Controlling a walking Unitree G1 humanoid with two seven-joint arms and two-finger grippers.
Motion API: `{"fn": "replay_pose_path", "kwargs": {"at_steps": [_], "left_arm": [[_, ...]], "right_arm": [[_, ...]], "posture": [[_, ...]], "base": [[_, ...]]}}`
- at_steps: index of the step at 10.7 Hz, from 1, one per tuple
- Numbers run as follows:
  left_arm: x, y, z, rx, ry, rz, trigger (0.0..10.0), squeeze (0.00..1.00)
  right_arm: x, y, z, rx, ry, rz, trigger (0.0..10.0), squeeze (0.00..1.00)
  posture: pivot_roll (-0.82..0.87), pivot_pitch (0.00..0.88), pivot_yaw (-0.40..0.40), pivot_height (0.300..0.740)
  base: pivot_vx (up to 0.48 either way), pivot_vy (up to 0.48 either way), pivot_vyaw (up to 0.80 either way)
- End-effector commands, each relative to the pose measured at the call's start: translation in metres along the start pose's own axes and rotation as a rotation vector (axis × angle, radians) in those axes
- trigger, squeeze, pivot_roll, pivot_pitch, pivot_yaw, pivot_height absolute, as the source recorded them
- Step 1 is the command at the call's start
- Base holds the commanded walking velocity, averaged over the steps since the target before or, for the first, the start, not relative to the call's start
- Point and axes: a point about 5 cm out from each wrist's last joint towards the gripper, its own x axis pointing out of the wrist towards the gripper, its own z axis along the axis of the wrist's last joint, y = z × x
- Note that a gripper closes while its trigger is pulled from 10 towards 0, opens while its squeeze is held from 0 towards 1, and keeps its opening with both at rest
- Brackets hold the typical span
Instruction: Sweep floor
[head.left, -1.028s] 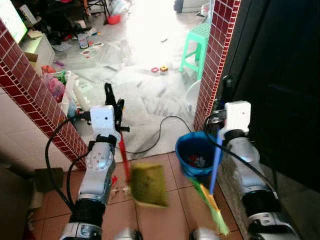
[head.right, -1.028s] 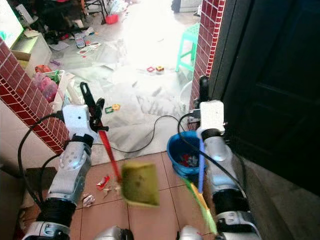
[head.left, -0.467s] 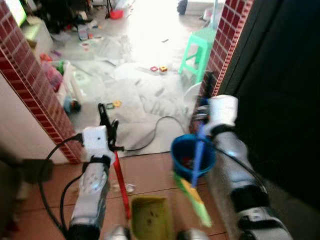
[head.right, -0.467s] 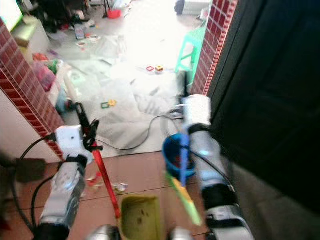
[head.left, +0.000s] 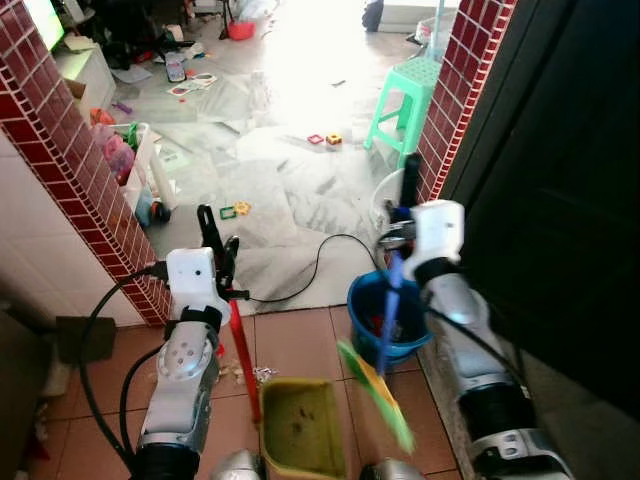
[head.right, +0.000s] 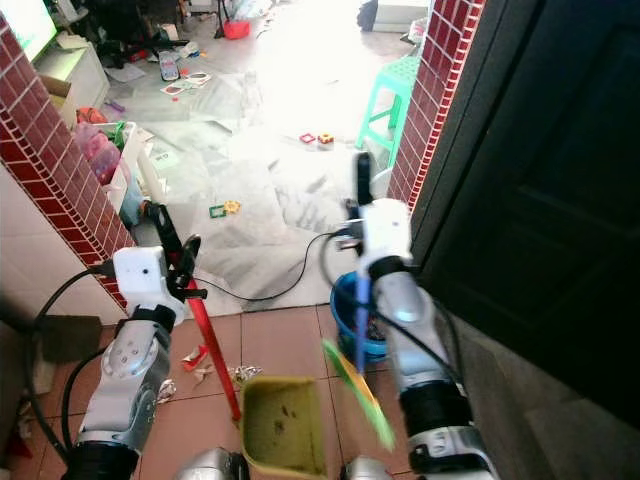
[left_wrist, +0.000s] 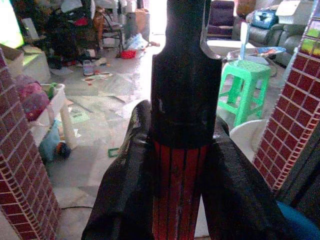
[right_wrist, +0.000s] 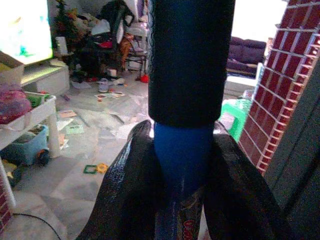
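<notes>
Between right tool (right_wrist: 182, 165) fingers, clamped blue broom handle (right_wrist: 182, 150), red lettering perhaps illegible.

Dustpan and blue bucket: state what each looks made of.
Dustpan: looks like moulded plastic, matte olive-yellow with dirty specks, on a red ribbed handle held in the left claw. Blue bucket: probably plastic too, with a smooth, slightly glossy, evenly coloured rim.
</notes>
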Motion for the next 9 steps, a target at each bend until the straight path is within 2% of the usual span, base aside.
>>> {"fn": "replay_pose_path", "kwargs": {"at_steps": [1, 4, 6, 8, 9], "left_arm": [[0.004, -0.004, 0.016, -0.01, -0.061, -0.032, 10.0, 0.0], [0.011, -0.009, 0.025, -0.013, -0.077, -0.055, 10.0, 0.0], [0.026, -0.018, 0.051, -0.042, -0.153, -0.065, 10.0, 0.0], [0.03, -0.027, 0.066, -0.05, -0.196, -0.075, 10.0, 0.0], [0.032, -0.026, 0.066, -0.043, -0.194, -0.057, 10.0, 0.0]], "right_arm": [[0.004, -0.001, 0.015, 0.003, -0.058, -0.011, 10.0, 0.0], [0.006, -0.001, 0.019, -0.004, -0.065, -0.002, 10.0, 0.0], [0.008, 0.0, 0.021, -0.057, -0.083, -0.011, 10.0, 0.0], [0.009, 0.003, 0.024, -0.067, -0.096, -0.001, 10.0, 0.0], [0.008, 0.006, 0.031, -0.139, -0.144, 0.035, 10.0, 0.0]], "posture": [[-0.08, 0.0, 0.033, 0.74], [-0.09, 0.0, 0.033, 0.74], [-0.09, 0.0, 0.038, 0.74], [-0.09, 0.0, 0.045, 0.74], [-0.09, 0.0, 0.046, 0.74]], "base": [[0.0, 0.469, -0.69], [0.0, 0.465, 0.0], [0.0, 0.465, 0.0], [0.0, 0.465, 0.69], [0.0, 0.461, 0.8]]}}
